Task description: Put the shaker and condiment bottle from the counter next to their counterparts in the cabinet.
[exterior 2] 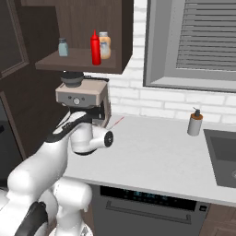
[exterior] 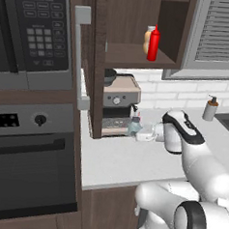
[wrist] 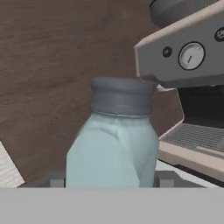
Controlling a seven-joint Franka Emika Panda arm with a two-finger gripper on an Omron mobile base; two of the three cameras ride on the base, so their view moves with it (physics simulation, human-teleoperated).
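The shaker (wrist: 114,140) is pinched low between both fingertips (wrist: 56,180) of the gripper (exterior: 138,133), beside the espresso machine (exterior: 118,104). A straight lift is advised before transfer to the cabinet (exterior: 137,28) shelf, beside the matching shaker (exterior 2: 63,47).

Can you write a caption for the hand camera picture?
Fingers close around the grey-blue shaker beside the coffee machine.

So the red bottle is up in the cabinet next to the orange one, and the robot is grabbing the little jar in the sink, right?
Not the sink. The little jar is held just above the counter by the coffee machine, as the left base view shows. The gripper is closed around it there. The red bottle is indeed in the cabinet beside the orange one.
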